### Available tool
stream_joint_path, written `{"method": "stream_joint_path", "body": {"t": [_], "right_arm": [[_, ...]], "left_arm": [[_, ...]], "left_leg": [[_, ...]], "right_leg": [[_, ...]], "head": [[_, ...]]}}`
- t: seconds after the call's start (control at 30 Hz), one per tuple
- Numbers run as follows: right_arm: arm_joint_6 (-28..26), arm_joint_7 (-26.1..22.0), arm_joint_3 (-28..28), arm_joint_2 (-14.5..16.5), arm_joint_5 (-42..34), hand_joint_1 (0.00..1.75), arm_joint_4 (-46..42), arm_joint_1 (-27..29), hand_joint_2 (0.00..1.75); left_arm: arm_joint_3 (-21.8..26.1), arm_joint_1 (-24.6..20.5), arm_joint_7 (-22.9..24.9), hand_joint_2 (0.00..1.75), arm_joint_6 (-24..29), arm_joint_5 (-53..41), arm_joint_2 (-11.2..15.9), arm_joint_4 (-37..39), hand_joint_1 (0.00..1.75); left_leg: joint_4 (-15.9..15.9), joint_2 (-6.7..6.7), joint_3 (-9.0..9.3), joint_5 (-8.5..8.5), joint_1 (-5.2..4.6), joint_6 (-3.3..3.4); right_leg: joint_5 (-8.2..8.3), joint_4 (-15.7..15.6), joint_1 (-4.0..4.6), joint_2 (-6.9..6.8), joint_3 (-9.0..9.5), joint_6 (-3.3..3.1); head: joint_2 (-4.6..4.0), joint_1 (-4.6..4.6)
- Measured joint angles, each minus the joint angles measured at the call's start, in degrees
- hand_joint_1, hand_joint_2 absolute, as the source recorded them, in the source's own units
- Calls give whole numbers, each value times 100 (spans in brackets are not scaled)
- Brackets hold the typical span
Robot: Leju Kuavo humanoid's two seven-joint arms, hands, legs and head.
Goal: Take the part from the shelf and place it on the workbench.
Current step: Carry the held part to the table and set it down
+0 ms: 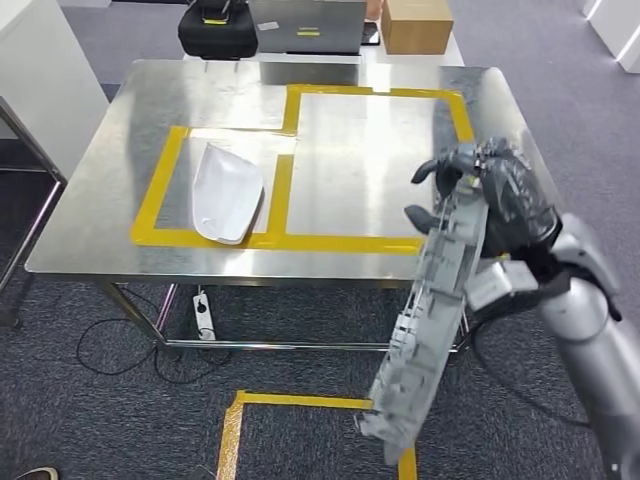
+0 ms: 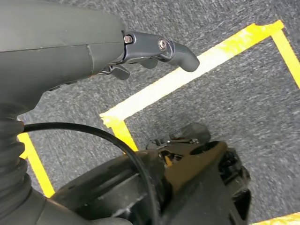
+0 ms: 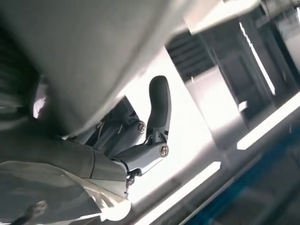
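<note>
Part [image 1: 427, 325] in grey ribbed plastic, long and narrow, hangs tilted in your right hand [image 1: 490, 190], whose dark fingers wrap its upper end just past the near right edge of the steel workbench [image 1: 113, 180]; its lower end dangles over the carpet. You also see a white curved shell [image 1: 225, 192] lying on the bench inside a yellow tape outline [image 1: 281, 195]. Your left hand [image 2: 155, 51] hangs over the taped floor, fingers stretched out and holding nothing.

One desk [image 1: 113, 180]; two parts: one white [image 1: 226, 192], one grey ribbed [image 1: 430, 320]; one cardboard box [image 1: 416, 24]; one black bag [image 1: 217, 30]; one power strip [image 1: 202, 312]
</note>
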Motion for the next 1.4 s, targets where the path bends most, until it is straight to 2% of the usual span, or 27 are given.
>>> {"method": "stream_joint_path", "body": {"t": [0.07, 0.1, 0.13, 0.17, 0.23, 0.27, 0.3, 0.43, 0.47, 0.53, 0.57, 0.6, 0.63, 0.67, 0.73, 0.77, 0.8, 0.93, 1.0, 1.07, 1.1, 1.13, 1.17, 1.2, 1.27, 1.33, 1.4], "right_arm": [[568, 182, 116, 68, -93, 175, 640, -830, 175], [782, 305, 212, 155, -108, 175, 1009, -1257, 175], [922, 473, 315, 277, -102, 175, 1381, -1686, 175], [1023, 658, 424, 444, -89, 175, 1774, -2133, 175], [1154, 1013, 638, 849, -55, 175, 2616, -3064, 175], [1171, 1127, 749, 1076, -29, 175, 3047, -3499, 175], [1142, 1219, 861, 1300, 12, 175, 3469, -3877, 175], [565, 1561, 1131, 2078, 186, 175, 4828, -4770, 175], [367, 1650, 1161, 2232, 229, 175, 5096, -4925, 175], [-84, 1827, 1204, 2477, 370, 175, 5560, -5141, 175], [-383, 1943, 1227, 2577, 520, 175, 5768, -5191, 175], [-746, 2105, 1257, 2663, 730, 175, 5945, -5194, 175], [-1146, 2300, 1298, 2736, 989, 175, 6107, -5175, 175], [-1532, 2521, 1350, 2790, 1279, 175, 6254, -5146, 175], [-2112, 2949, 1494, 2863, 1861, 175, 6512, -5079, 175], [-2299, 3134, 1591, 2887, 2143, 175, 6640, -5036, 175], [-2431, 3292, 1689, 2912, 2381, 175, 6753, -4971, 175], [-2557, 3647, 2056, 2958, 3034, 175, 7142, -4452, 175], [-2498, 3697, 2217, 2964, 3309, 175, 7298, -4162, 175], [-2426, 3697, 2373, 2964, 3547, 175, 7429, -3894, 175], [-2401, 3693, 2444, 2965, 3637, 175, 7471, -3798, 175], [-2376, 3690, 2509, 2966, 3711, 175, 7506, -3740, 175], [-2347, 3690, 2571, 2967, 3780, 175, 7536, -3718, 175], [-2310, 3693, 2629, 2971, 3839, 175, 7560, -3717, 175], [-2211, 3696, 2737, 2989, 3943, 175, 7593, -3727, 175], [-2127, 3696, 2822, 3029, 4009, 175, 7604, -3750, 175], [-2060, 3697, 2898, 3066, 4064, 175, 7611, -3766, 175]], "left_arm": [[-1, 9, -64, 175, -67, -16, 4, 0, 0], [-1, 12, -124, 175, -114, -17, 7, 0, 0], [-1, 6, -184, 175, -164, -13, 7, 0, 0], [-1, -11, -236, 175, -218, -4, 4, 0, 0], [-1, -67, -275, 175, -324, 12, -4, 0, 0], [0, -96, -277, 175, -372, 18, -5, 0, 0], [1, -120, -276, 175, -422, 26, -5, 0, 0], [3, -174, -215, 175, -596, 60, 15, -1, 0], [4, -183, -197, 175, -625, 61, 23, -2, 0], [4, -192, -157, 175, -671, 59, 32, -2, 0], [4, -193, -139, 175, -693, 54, 32, -2, 0], [4, -194, -125, 175, -709, 43, 33, -2, 0], [4, -199, -113, 175, -724, 30, 33, -2, 0], [3, -204, -104, 175, -735, 16, 34, -2, 0], [1, -214, -92, 175, -753, -5, 35, -2, 0], [-2, -217, -90, 175, -761, -17, 34, -2, 0], [-4, -224, -88, 175, -770, -27, 32, -1, 0], [-10, -252, -85, 175, -796, -50, 22, -2, 0], [-11, -263, -84, 175, -801, -51, 16, -2, 0], [-12, -274, -73, 175, -806, -50, 10, -1, 0], [-12, -274, -65, 175, -809, -50, 8, -1, 0], [-12, -274, -54, 175, -812, -50, 7, -1, 0], [-12, -274, -44, 175, -816, -49, 7, -1, 0], [-12, -274, -36, 175, -820, -48, 5, 0, 0], [-12, -279, -20, 175, -827, -45, -1, -1, 0], [-12, -285, -3, 175, -836, -45, -7, -2, 0], [-12, -289, 6, 175, -845, -45, -13, -1, 0]], "left_leg": [[4, -7, -10, 6, -5, 19], [8, -9, -10, 6, -7, 19], [14, -11, -9, 4, -8, 17], [20, -13, -7, 0, -8, 10], [43, -13, -18, -21, -18, -30], [61, -15, -34, -29, -25, -59], [74, -17, -52, -27, -27, -95], [130, -25, -107, -66, 2, -222], [282, -24, -180, -160, 7, -256], [899, -19, -472, -439, 16, -305], [1266, -18, -653, -560, 20, -315], [1522, -18, -789, -599, 24, -319], [1593, -18, -851, -532, 24, -316], [1440, -17, -815, -356, 25, -307], [745, -17, -547, 79, 24, -281], [430, -19, -410, 202, 15, -267], [224, -20, -311, 225, 7, -248], [40, -30, -208, 157, 18, -156], [0, -29, -184, 172, 40, -98], [-1, -25, -183, 163, 40, -63], [0, -23, -177, 157, 38, -55], [1, -23, -165, 148, 37, -48], [2, -26, -146, 138, 35, -46], [2, -32, -121, 125, 35, -49], [6, -45, -79, 96, 24, -80], [4, -55, -62, 83, 14, -141], [-20, -56, -38, 90, 19, -213]], "right_leg": [[-297, 784, 2, -6, -394, 13], [-326, 1027, 3, -7, -534, 15], [-239, 1054, 4, -9, -579, 9], [-46, 853, 3, -11, -519, -4], [385, 110, 9, -8, -211, -27], [486, -212, 15, -2, -61, -43], [512, -402, 28, 4, 32, -60], [455, -506, 50, -10, 99, -179], [454, -522, 40, -27, 114, -216], [441, -533, 35, -45, 135, -271], [432, -533, 37, -45, 145, -287], [422, -533, 38, -36, 163, -296], [409, -533, 39, -26, 184, -302], [395, -532, 39, -18, 210, -302], [357, -536, 41, -7, 262, -285], [342, -535, 50, 4, 275, -266], [335, -537, 59, 14, 276, -240], [301, -551, 80, 18, 255, -121], [100, -189, 81, 12, 57, -81], [-188, 562, 78, 9, -345, -58], [-265, 877, 77, 8, -527, -50], [-238, 1003, 77, 7, -621, -47], [-110, 916, 76, 5, -607, -53], [96, 624, 76, 3, -484, -66], [433, -164, 84, -7, -101, -112], [507, -571, 102, -3, 132, -159], [509, -609, 113, 11, 183, -214]], "head": [[0, 28], [0, 32], [0, 36], [0, 42], [0, 44], [0, 42], [0, 37], [0, 33], [0, 25], [0, 15], [0, 12], [0, 9], [0, 5], [0, 1], [0, 2], [0, 1], [0, -2], [0, 0], [0, 8], [0, 8], [0, 6], [0, 6], [0, 8], [0, 8], [0, 9], [0, 1], [0, -4]]}}
